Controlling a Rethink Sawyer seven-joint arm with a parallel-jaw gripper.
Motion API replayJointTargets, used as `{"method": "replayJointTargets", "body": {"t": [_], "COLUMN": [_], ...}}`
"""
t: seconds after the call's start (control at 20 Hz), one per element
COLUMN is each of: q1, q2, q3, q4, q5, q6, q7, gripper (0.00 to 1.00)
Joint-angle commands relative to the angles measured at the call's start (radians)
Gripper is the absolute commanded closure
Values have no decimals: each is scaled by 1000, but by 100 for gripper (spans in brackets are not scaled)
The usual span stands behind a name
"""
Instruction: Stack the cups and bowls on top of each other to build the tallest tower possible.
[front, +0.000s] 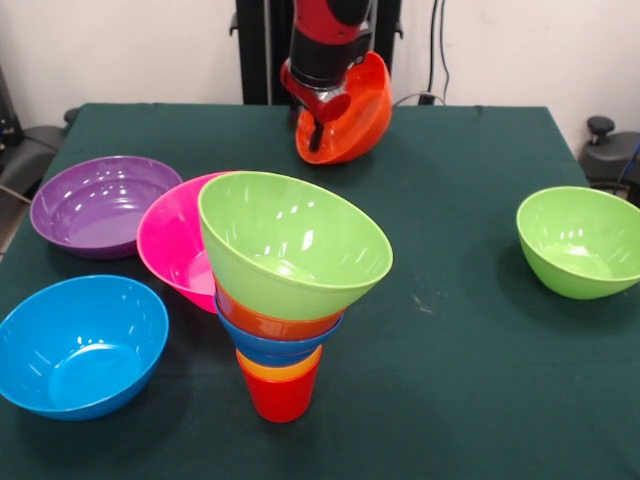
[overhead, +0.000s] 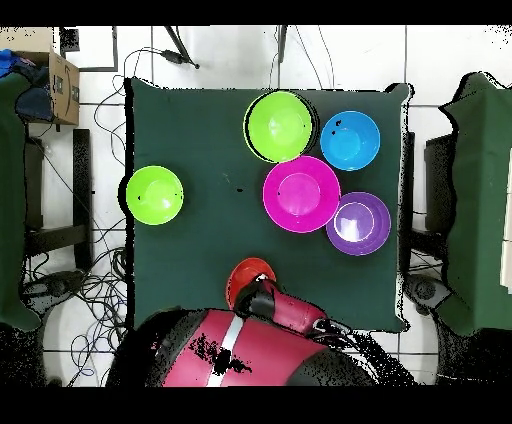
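Observation:
The tower (front: 285, 300) stands near the table's front: a red cup (front: 280, 398) lowest, an orange cup, a small blue bowl, a small orange-red bowl, and a lime green bowl (front: 292, 245) tilted on top; from above the tower shows as the lime green bowl (overhead: 281, 125). My gripper (front: 322, 118) is shut on the rim of the large orange-red bowl (front: 355, 115), holding it tilted above the table's far edge; it also shows in the overhead view (overhead: 247, 279). A pink bowl (front: 170, 240) leans beside the tower.
A purple bowl (front: 100, 205) sits at the left, a light blue bowl (front: 80, 345) at the front left, a second lime green bowl (front: 582, 240) at the right. In the overhead view they show as purple (overhead: 358, 223), light blue (overhead: 350, 141) and green (overhead: 155, 194).

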Motion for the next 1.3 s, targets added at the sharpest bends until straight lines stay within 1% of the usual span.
{"method": "replayJointTargets", "body": {"t": [0.05, 0.2, 0.55, 0.85, 0.95, 1.1, 1.3], "q1": [-10, -4, -22, -32, -38, -63, -77], "q2": [-27, -41, -54, -79, -83, -84, -64], "q3": [193, 198, 228, 242, 252, 278, 296], "q4": [-47, -47, -45, -31, -27, -23, -28], "q5": [-23, -13, -19, -20, -27, -58, -102], "q6": [-89, -78, -57, 14, 36, 80, 116], "q7": [143, 142, 129, 99, 85, 42, -8], "gripper": [0, 0, 0, 0, 0, 0, 0]}}
